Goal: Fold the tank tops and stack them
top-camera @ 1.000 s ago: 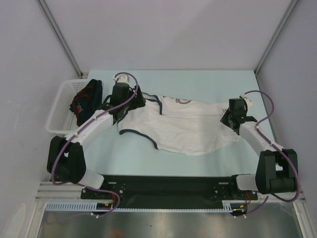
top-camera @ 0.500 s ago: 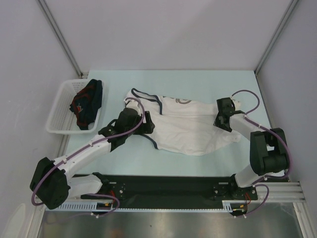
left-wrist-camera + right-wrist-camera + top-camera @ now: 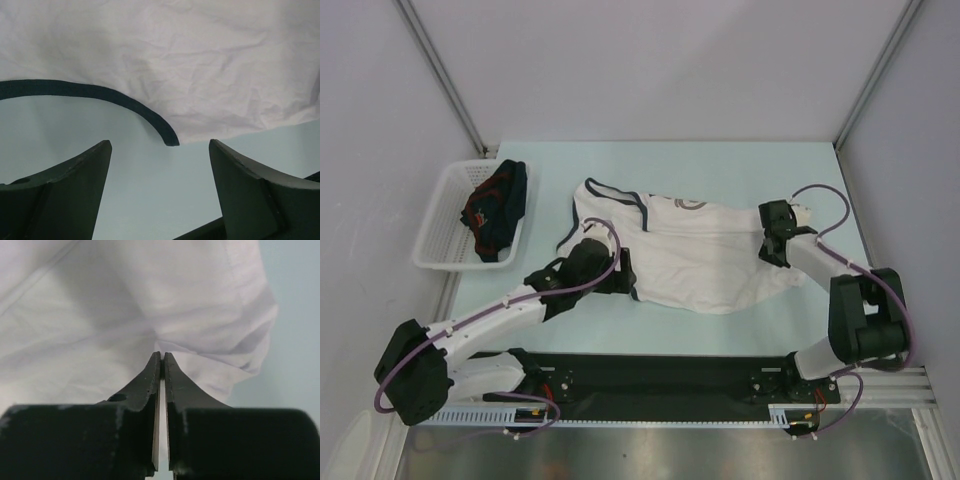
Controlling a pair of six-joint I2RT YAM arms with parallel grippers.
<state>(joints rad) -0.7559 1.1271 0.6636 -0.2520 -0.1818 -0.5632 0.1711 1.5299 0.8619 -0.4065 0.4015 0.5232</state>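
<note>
Left wrist view: left gripper (image 3: 160, 147) gapes wide just short of the white tank top's (image 3: 200, 60) dark-trimmed edge on the table (image 3: 160, 205) (limp, light cloth, best pinched at edges); right gripper (image 3: 162, 356) is shut at the white cloth

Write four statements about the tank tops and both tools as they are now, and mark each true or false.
1. The navy tank top lies in the basket. True.
2. The left tool is shut on the white tank top. False: its jaws stand open over the table, just short of the dark trim.
3. The right tool is shut, its tips at the white cloth. True.
4. The white tank top is folded and stacked on the navy one. False: it lies spread on the table, apart from the basket.
</note>
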